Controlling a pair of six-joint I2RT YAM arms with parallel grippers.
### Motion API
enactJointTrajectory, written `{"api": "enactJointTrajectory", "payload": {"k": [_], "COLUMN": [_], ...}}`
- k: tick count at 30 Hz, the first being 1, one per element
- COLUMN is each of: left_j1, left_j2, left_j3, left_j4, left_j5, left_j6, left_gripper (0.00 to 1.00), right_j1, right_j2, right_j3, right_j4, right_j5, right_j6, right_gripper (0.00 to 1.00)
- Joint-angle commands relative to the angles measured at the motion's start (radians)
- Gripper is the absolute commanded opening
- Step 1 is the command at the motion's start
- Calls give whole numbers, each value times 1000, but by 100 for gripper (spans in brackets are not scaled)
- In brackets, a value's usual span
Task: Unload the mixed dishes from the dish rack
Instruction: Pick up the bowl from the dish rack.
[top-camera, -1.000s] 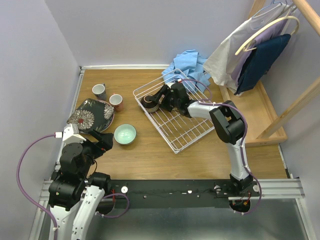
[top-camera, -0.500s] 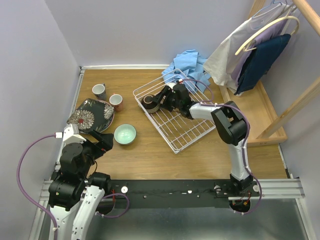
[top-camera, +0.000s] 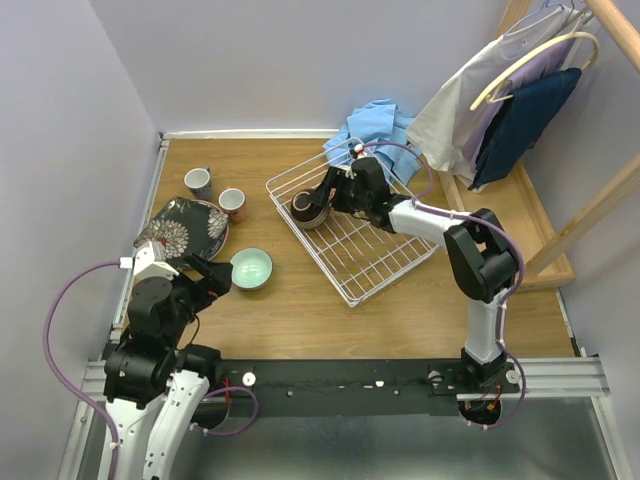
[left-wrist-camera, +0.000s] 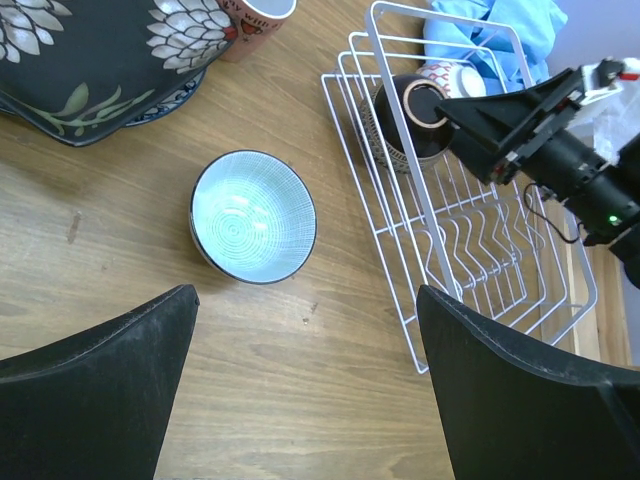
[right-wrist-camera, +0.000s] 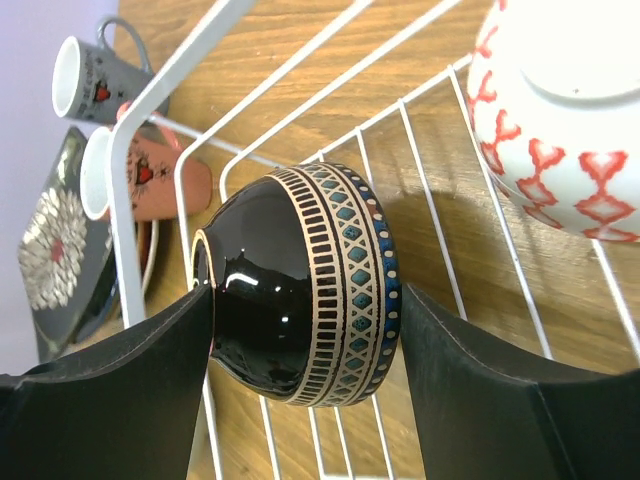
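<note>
Over the dish rack (top-camera: 372, 272), right tool (right-wrist-camera: 305, 310) clamps dark bowl (top-camera: 304, 209) (tipped, mouth downward); left tool (left-wrist-camera: 308, 296) gapes empty.

Soft, even overhead light fills all three views, and shadows stay faint. In the right wrist view, small white glints sit on the glossy black base of the dark banded bowl (right-wrist-camera: 300, 300). The rack wires (right-wrist-camera: 440, 230) cast thin shadows on the wooden table (right-wrist-camera: 330, 60), and the white-and-red bowl (right-wrist-camera: 560, 110) at one o'clock looks slightly washed out. Both wrist views show their own fingers (left-wrist-camera: 100, 390) soft-edged at five and seven o'clock.
</note>
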Motion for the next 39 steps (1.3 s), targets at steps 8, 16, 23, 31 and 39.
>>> {"api": "enactJointTrajectory", "payload": {"k": [8,16,23,31,39], "left_j1": [4,4,3,3,1], "left_j2": [80,174,263,370,468], "left_j3": [-56,-62,-64,-30,18], "left_j4": [137,206,253,295,308], "left_j5": [81,118,201,284,339], "left_j6": [-48,-72,-100,-118,-117], "left_gripper": [99,99,99,99,99], "right_j1": [1,30,119,312,516], "right_j2": [-231,-357,-496,-624,-656], "right_j3": [-3,-37,-139,-285,-419], "right_j4": [-143,-269,-278,-158,45], "right_j5": [0,85,223,451,727], "right_j6": [-407,-712,-993,-1229,-1525], "right_gripper": [17,17,17,14,14]}}
